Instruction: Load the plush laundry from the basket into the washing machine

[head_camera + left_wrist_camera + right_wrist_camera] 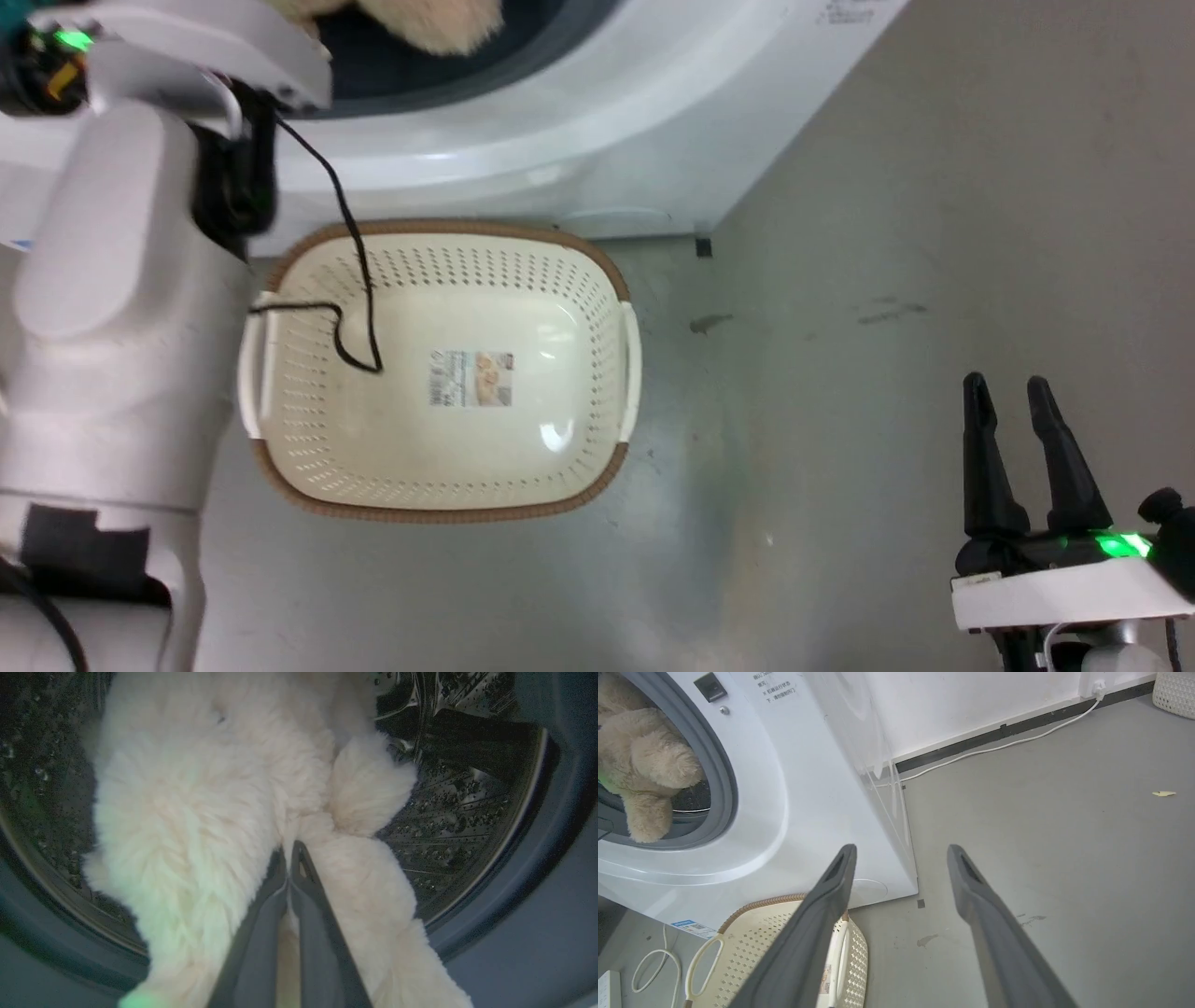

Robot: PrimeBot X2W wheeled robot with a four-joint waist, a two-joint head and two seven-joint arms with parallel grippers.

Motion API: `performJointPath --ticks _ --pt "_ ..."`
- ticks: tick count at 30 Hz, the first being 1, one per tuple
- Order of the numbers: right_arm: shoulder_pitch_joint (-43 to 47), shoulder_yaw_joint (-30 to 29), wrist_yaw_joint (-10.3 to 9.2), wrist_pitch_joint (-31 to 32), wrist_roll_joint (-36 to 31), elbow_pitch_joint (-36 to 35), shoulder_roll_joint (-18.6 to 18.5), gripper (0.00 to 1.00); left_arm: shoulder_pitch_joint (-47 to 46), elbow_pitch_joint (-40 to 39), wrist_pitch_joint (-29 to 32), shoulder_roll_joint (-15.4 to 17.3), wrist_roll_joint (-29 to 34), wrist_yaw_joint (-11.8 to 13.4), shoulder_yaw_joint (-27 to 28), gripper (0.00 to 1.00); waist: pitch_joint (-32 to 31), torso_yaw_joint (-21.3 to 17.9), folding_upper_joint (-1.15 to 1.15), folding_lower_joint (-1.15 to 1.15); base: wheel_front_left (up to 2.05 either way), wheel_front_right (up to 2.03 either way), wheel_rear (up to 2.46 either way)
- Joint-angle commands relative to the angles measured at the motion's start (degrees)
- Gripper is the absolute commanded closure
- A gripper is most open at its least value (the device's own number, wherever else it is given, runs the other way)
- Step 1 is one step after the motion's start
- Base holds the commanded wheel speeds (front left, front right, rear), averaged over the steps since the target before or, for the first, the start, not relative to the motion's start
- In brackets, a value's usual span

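Note:
The fluffy cream plush laundry [196, 812] hangs at the porthole of the washing machine [808, 788], partly inside the steel drum [467, 802]. My left gripper [289, 851] is shut on the plush, its fingers pinched into the fur. From the right wrist view the plush [644, 760] droops over the grey gasket [721, 765]. A bit of the plush [439, 23] also shows at the head view's top. The basket [597, 308] sits on the floor before the washer with nothing but its label sticker [471, 378] inside. My right gripper [1008, 392] stands open at the lower right, over bare floor.
My pale left forearm [103, 308] rises past the basket's left side, its black cable [355, 280] dangling over the basket. A white cord [999, 744] runs along the wall's skirting. A second white basket [1174, 690] stands at the far corner. Grey floor lies right of the washer.

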Motion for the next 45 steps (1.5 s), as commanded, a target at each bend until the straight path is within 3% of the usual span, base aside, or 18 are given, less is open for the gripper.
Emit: performJointPath --ticks 1,18,30,41,42,44,45 --pt "-0.8 0.1 -0.04 -0.2 0.5 -0.5 0.0 0.00 -1.9 0.3 -0.1 0.6 0.5 -0.3 0.2 1.00 2.5 -2.0 0.00 -0.01 0.00 0.00 0.00" --pt "0.2 2.4 -0.04 -0.2 3.0 -4.0 0.0 0.00 -19.9 5.5 2.1 8.3 3.3 -0.2 0.4 1.00 11.6 -9.0 0.00 -0.01 0.00 0.00 0.00" --pt "2.0 3.6 -0.04 -0.3 4.6 -7.8 0.0 0.00 -28.2 5.8 4.7 14.2 7.9 -1.1 -2.8 1.00 17.0 -13.8 0.00 -0.01 0.00 0.00 0.00" --pt "3.6 3.2 -0.04 -0.3 5.4 -9.6 0.0 0.00 -32.4 7.7 7.1 14.8 8.7 -1.9 -4.6 1.00 19.6 -14.3 0.00 -0.01 0.00 0.00 0.00" --pt "3.5 3.1 -0.04 -0.3 5.5 -9.6 0.0 0.00 -32.8 8.0 7.1 14.7 8.5 -1.9 -4.5 0.84 19.8 -14.2 0.00 -0.01 0.00 0.00 0.00" --pt "3.1 3.3 -0.04 -0.3 5.6 -9.4 0.0 0.00 -33.3 8.6 6.9 14.6 8.3 -2.0 -4.6 0.00 20.1 -14.1 0.00 -0.01 0.00 0.00 0.00" --pt "2.8 3.4 -0.04 -0.3 5.7 -9.3 0.0 0.00 -33.4 9.0 6.9 14.6 8.0 -2.1 -4.4 0.00 20.2 -14.1 0.00 -0.01 0.00 0.00 0.00"
